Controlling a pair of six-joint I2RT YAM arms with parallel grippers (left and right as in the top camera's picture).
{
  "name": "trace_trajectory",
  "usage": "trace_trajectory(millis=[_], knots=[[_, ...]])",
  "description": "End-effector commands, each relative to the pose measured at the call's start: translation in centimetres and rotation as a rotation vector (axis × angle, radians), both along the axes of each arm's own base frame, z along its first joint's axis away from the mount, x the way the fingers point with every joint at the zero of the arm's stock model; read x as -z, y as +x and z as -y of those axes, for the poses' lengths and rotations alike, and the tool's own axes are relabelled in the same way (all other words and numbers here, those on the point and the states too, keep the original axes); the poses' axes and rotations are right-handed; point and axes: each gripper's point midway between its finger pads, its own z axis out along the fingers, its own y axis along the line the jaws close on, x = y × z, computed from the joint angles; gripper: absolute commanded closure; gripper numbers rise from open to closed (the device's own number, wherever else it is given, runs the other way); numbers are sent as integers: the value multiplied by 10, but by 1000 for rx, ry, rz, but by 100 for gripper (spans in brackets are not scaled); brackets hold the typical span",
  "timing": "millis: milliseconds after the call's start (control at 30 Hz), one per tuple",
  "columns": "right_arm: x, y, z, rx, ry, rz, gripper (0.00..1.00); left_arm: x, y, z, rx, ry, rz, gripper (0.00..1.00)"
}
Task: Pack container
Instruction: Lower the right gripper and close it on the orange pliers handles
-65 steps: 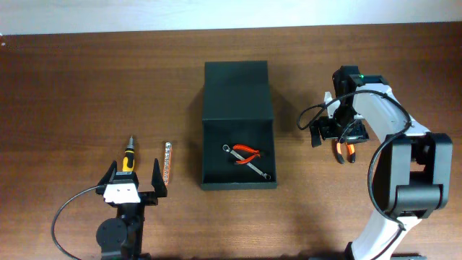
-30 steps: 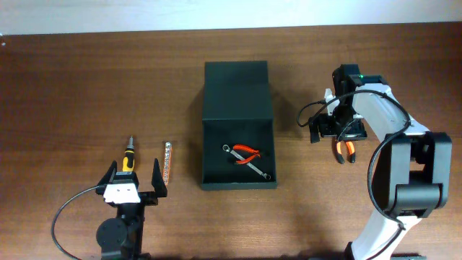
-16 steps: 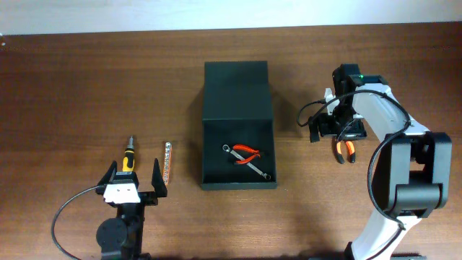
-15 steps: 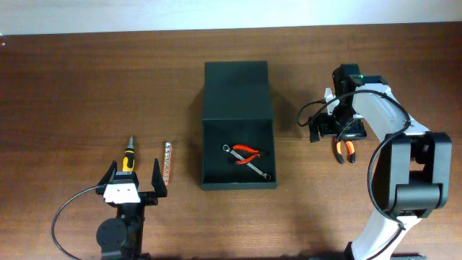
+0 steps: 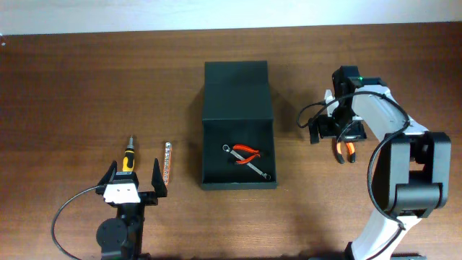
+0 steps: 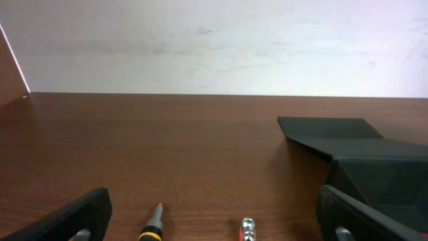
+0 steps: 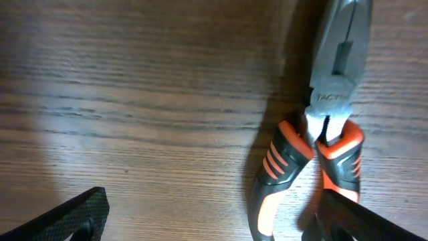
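Note:
The container (image 5: 238,155) is a dark box in the middle of the table with its flap lid (image 5: 237,90) laid open to the far side. Red-handled pliers (image 5: 247,151) and a silver wrench (image 5: 253,165) lie inside. It also shows in the left wrist view (image 6: 374,164). My right gripper (image 5: 333,133) is open over orange-and-black pliers (image 5: 345,150) on the table. In the right wrist view (image 7: 214,224) the pliers (image 7: 331,127) lie by the right finger (image 7: 364,221). My left gripper (image 5: 134,180) is open and empty near the front left.
A yellow-and-black screwdriver (image 5: 128,155) and an orange bit strip (image 5: 167,162) lie just ahead of my left gripper, and show in the left wrist view as the screwdriver tip (image 6: 152,224) and the strip end (image 6: 247,227). A white wall runs behind the table's far edge.
My right gripper has shifted very slightly toward the far side above the orange pliers. The left arm and the container's contents have not moved.

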Motion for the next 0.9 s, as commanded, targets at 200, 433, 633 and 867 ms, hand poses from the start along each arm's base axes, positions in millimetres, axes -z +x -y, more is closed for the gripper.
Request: trace_trajectory(millis=[200,433,633,867], knots=[[15,-10,5,20,-12,-25,1,1,0,0,5,4,-1,1],[15,-8,4,34,-10,-16,1,1,0,0,5,4,-1,1],[17,-7,4,40,-11,-12,1,1,0,0,5,4,-1,1],[26,-18,4,40,-11,-35,1,1,0,0,5,4,-1,1]])
